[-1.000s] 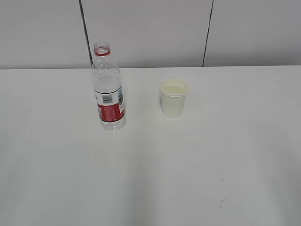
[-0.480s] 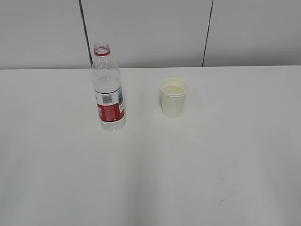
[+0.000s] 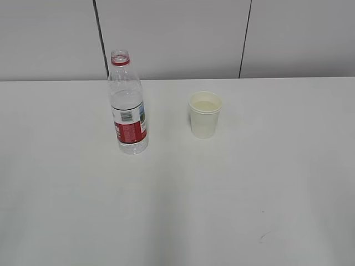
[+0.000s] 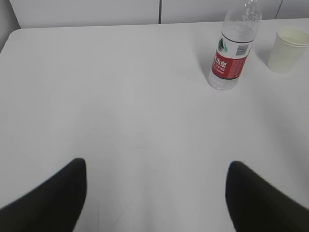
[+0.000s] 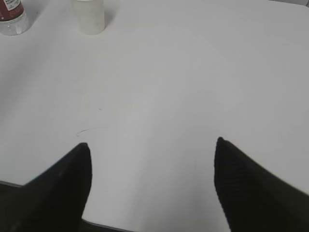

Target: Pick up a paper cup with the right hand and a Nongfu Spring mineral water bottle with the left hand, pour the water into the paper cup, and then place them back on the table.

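From the exterior view there is one bottle and one cup, both upright on the table, the bottle to the left and the cup apart from it on the right. The bottle has no cap, a red neck ring and a red and white label with a barcode; the print is too small to read. Water fills it to roughly the top of the label, and pale liquid shows in the cup. No arm appears here.

The left wrist view shows the left gripper spread wide, its two dark fingers low in the frame with only bare table between them. The bottle and cup stand well ahead, upper right. White characters on the red label show, unreadable.

The right wrist view shows the right gripper likewise parted and holding nothing, over the table's near edge. Only the bottle's base and the cup's lower part show, upper left. A thin scuff marks the table.
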You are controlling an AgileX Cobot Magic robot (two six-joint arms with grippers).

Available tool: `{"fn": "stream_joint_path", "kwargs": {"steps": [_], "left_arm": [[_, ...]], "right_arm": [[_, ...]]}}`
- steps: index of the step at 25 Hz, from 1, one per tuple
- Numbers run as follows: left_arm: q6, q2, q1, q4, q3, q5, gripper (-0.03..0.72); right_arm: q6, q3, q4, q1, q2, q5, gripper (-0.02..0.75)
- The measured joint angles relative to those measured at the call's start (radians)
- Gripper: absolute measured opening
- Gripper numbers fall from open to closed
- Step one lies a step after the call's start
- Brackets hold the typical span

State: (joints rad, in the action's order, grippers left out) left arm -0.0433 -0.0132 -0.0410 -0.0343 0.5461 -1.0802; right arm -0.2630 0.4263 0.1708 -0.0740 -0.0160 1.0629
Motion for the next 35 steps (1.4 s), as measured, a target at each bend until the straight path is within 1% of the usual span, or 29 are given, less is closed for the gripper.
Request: {"fn": "stream_joint_path", "kwargs": {"steps": [35], "left_arm": [[0.000, 0.000, 0.000, 0.000, 0.000, 0.000, 0.528]], "right_arm": [[-0.002, 0.000, 0.000, 0.000, 0.000, 0.000, 0.583]]}}
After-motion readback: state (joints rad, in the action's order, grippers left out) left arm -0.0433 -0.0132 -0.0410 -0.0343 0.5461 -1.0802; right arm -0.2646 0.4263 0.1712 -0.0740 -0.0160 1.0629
